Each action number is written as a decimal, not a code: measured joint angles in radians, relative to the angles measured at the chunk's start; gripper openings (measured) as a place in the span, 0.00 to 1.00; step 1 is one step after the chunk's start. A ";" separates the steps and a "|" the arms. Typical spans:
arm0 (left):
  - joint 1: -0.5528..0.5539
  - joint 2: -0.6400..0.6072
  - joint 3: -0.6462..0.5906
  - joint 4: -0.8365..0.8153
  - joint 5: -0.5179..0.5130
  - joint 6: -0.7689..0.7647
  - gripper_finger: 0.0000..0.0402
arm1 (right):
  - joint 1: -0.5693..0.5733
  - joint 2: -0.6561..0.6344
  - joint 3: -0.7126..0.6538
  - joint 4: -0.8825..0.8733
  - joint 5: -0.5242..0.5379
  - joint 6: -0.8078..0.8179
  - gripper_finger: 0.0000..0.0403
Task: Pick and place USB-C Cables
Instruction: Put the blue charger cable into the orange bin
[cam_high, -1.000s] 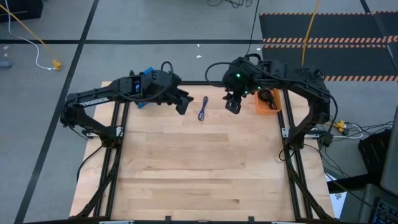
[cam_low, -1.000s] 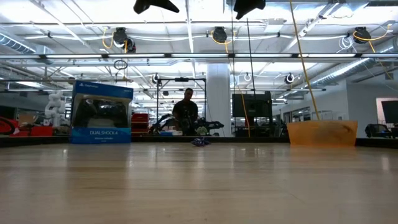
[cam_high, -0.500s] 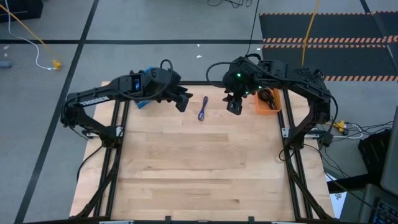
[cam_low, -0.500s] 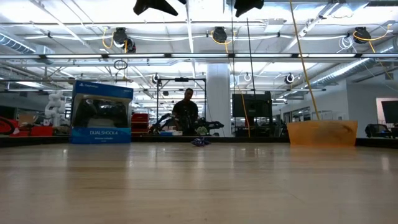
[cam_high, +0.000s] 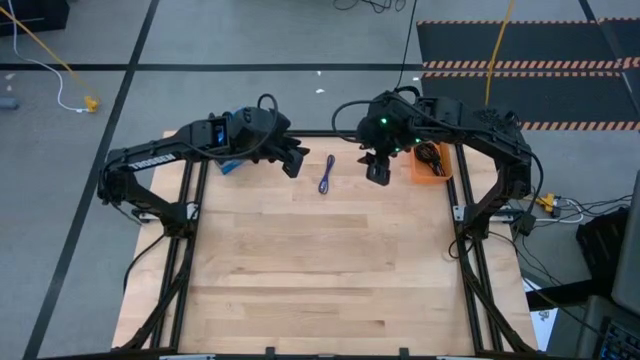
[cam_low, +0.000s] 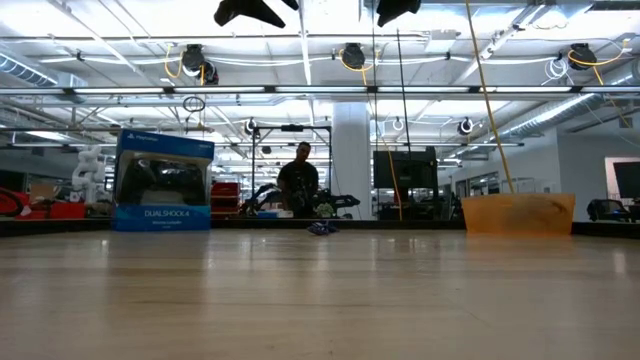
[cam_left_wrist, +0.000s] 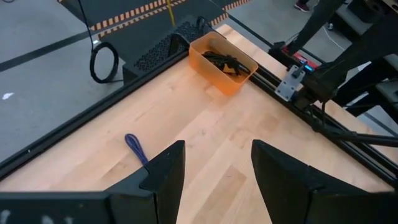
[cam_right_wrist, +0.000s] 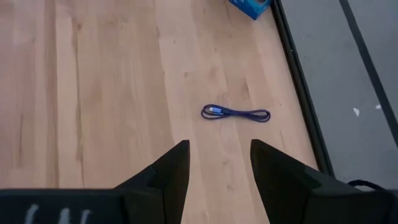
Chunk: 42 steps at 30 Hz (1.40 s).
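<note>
Both dark jointed arms reach inward over the far edge, raised high. The left arm's black two-fingered hand hangs with its fingers parted. The right arm's black two-fingered hand hangs likewise, fingers spread apart and empty.

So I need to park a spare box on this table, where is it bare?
The wide near part of the table is bare. The far edge is crowded: blue box, left pincer, purple-blue cable, right pincer, both open, and orange bin holding black cables.
</note>
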 joint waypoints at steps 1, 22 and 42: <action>-0.002 0.000 0.000 0.000 0.000 0.000 0.46 | 0.000 0.000 0.000 0.005 0.000 0.004 0.40; -0.022 -0.053 -0.001 -0.129 -0.018 -0.157 0.46 | -0.115 0.202 0.000 0.207 -0.041 0.366 0.40; -0.066 -0.089 -0.001 -0.462 -0.065 -0.202 0.46 | -0.188 0.503 0.000 0.263 -0.129 0.861 0.46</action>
